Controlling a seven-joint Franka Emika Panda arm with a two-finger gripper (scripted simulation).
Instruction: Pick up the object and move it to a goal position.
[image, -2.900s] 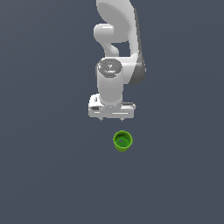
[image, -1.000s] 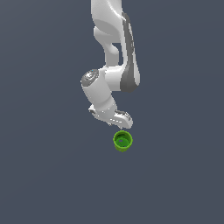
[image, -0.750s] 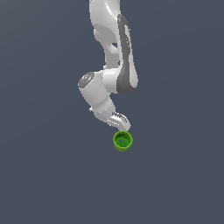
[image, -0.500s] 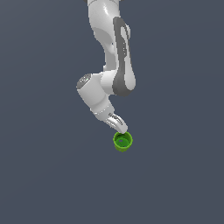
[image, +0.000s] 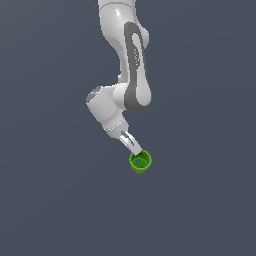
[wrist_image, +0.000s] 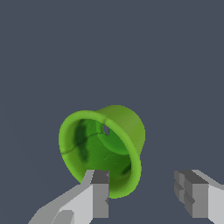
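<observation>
Exterior view.
- Arm: one white arm, bent steeply down toward the surface (image: 55, 210), wrist angled so the end effector (image: 132, 146) meets the cup from the side and above rather than straight down. Judged purpose: to bring the fingers astride the rim for a pinch.
- Green cup (image: 140, 162): standing mouth-up on the surface, directly beyond the end effector's tips and touching or all but touching them. It is not lifted.
- Hard to make out: the fingers merge into a single pale stub here; their spread cannot be read from this view, nor whether one finger is inside the mouth. The top of the arm is cut off by the frame. No goal marker is visible.

Wrist view.
- End effector (wrist_image: 146, 197): two grey fingers well apart, nothing pinched between them.
- Green cup (wrist_image: 103, 148): ahead of the end effector and offset toward one finger. That finger (wrist_image: 99, 197) overlaps the near rim; the other finger (wrist_image: 192, 197) stands clear beside the cup's outer wall, with bare surface between.
- Judged reason for the offset: either the rim wall is to be taken between the fingers, or the approach is not yet centred; the pictures do not settle which.
- Hidden: the near rim behind the overlapping finger; the finger bases, cut off by the frame. Contact between finger and rim cannot be confirmed.
</observation>
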